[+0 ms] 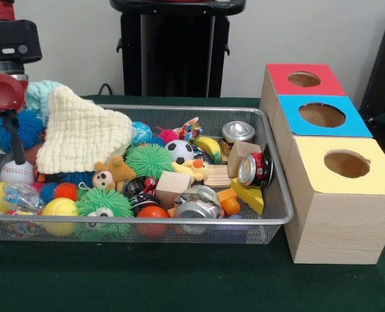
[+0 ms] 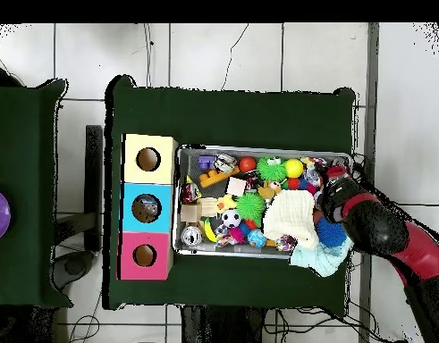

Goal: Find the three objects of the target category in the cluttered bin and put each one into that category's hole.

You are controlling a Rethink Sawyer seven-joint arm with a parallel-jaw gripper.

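1. Your gripper point(image 1: 13, 140) hangs over the wire bin's point(image 1: 278, 214) end farthest from the three holed boxes point(image 1: 339, 195); I cannot tell how its jaws stand.
2. Crushed cans point(image 1: 256, 169) (target category unclear) lie at the bin's box end.
3. A cream cloth point(image 1: 82, 136) lies beside the gripper.

The silver wire-mesh metal bin point(image 1: 270, 162) has a smooth, shiny rim. Inside it, at the end far from the boxes, the cream knitted cloth point(image 1: 82, 136) looks soft, ribbed and matt. Nearer the boxes, the dented shiny metal cans point(image 1: 255, 169) gleam, and the plain pale wooden cube point(image 1: 172, 185) is matt with faint grain. The green spiky rubbery ball point(image 1: 148, 160) looks bristly. Just beside the bin, the three light wood-grain boxes point(image 1: 335, 221) have flat, matt painted tops. The dark green cloth table cover point(image 1: 179, 279) under the bin looks felt-like and dull.
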